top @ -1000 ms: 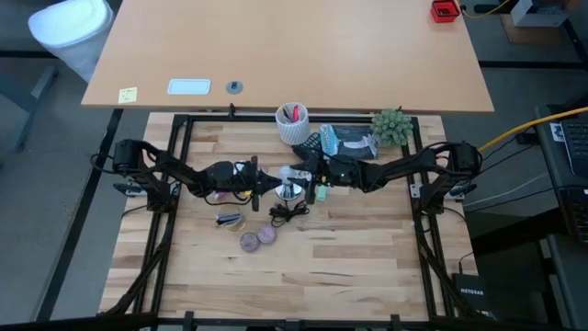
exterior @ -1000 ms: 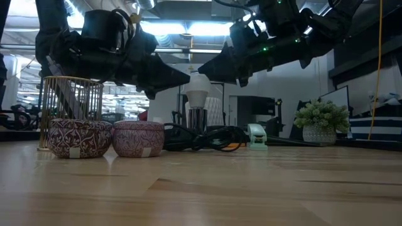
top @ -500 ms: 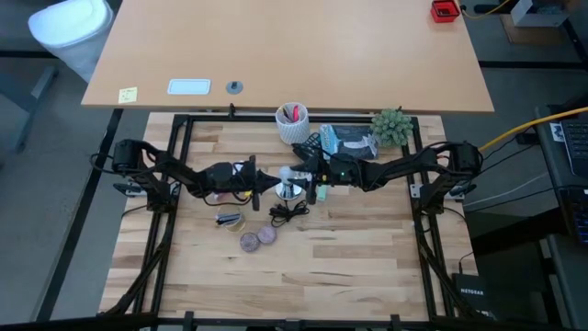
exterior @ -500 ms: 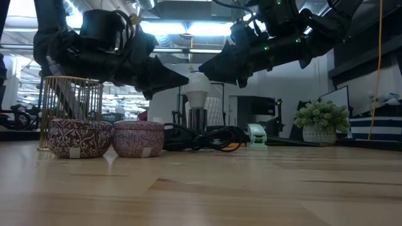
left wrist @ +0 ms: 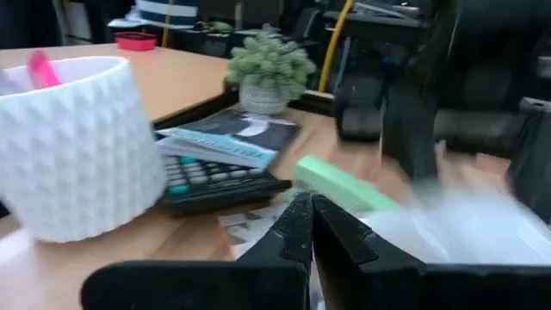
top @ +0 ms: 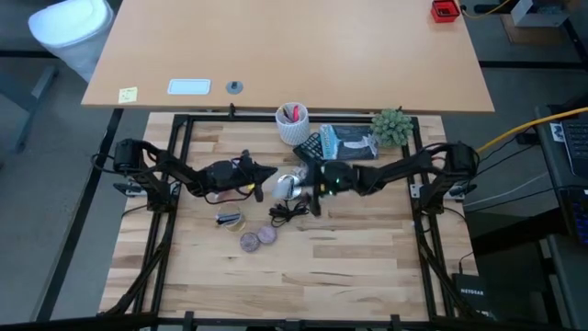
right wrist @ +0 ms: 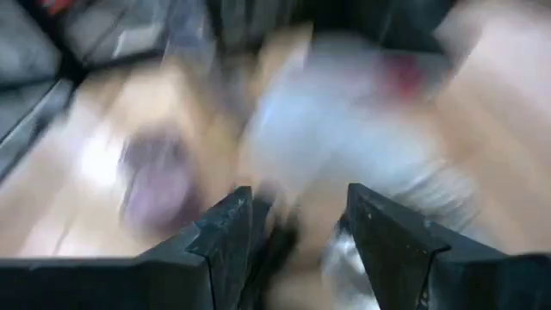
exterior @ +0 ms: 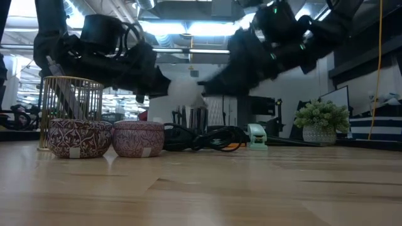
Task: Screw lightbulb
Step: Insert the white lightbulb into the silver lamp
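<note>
Looking straight down, you see both arms meeting over the middle of the table, with the lightbulb [top: 287, 187] lying between the left gripper [top: 260, 176] and the right gripper [top: 308, 184], above the tangle of black cable [top: 287, 213]. From table height, the lightbulb [exterior: 183, 92] is only a pale blur in the air between the two dark grippers, lifted clear of the wood.

Your left wrist camera gives what the others cannot: the left gripper's [left wrist: 308, 226] fingers are pressed together with nothing between them, and a whitish smear sits just past their tips. Your right wrist camera shows the right gripper's [right wrist: 297, 226] fingers standing apart, with the white bulb smeared just beyond them; whether they are gripping it you cannot tell from any view.

Around the work, the white patterned cup [top: 292, 120] with pens stands at the far side, beside a calculator [left wrist: 211, 180], a booklet [top: 349, 140] and a small potted plant [top: 392, 126]. Two purple discs [top: 258, 238] lie nearer you, and from table height they and a wire basket [exterior: 70, 105] block the near left.
</note>
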`<state>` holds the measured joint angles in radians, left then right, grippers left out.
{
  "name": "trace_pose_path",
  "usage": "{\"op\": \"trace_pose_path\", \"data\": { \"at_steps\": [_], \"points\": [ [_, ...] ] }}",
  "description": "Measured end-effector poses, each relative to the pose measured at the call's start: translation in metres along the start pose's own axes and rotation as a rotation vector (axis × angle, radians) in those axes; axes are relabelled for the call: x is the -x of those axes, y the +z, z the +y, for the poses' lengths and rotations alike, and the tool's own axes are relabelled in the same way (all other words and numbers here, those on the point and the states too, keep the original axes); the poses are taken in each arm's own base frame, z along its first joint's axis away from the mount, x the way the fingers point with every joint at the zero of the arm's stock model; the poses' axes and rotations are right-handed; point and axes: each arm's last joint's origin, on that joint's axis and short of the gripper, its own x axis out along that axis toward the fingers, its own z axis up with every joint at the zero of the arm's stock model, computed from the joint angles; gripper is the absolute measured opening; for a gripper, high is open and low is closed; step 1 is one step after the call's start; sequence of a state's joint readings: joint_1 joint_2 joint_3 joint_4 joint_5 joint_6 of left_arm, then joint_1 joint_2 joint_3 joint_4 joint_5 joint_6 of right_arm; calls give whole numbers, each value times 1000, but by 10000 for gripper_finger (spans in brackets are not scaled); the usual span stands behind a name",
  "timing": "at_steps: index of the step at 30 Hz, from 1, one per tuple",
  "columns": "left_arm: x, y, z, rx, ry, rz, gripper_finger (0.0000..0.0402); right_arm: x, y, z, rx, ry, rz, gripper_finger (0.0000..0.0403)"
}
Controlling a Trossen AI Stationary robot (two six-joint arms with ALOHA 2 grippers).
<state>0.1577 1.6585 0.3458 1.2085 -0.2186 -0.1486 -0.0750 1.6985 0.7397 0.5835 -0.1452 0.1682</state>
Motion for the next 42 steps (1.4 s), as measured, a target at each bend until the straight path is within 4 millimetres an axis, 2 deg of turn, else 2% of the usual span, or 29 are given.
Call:
{"op": "trace_pose_path", "data": {
  "at_steps": [5, 8, 12, 25, 37, 42],
  "points": [
    [0, 0, -2, 0, -17, -3, 2, -1, -12, -3, -28, -45, 81, 195],
    [0, 1, -2, 2, -15, -9, 2, 0, 0, -2, -17, -50, 5, 195],
    [0, 1, -2, 2, -18, -10, 2, 0, -6, -3, -20, -65, 39, 195],
    [0, 1, -1, -3, -19, -9, 4, 0, -2, -3, -14, -61, 10, 195],
    [13, 40, -7, -47, -134, -175, 3, 0, 0, -3, -12, -77, -13, 195],
    [20, 51, -7, -57, -134, -189, 3, -3, 18, 0, -3, -35, -73, 195]
  ]
}}
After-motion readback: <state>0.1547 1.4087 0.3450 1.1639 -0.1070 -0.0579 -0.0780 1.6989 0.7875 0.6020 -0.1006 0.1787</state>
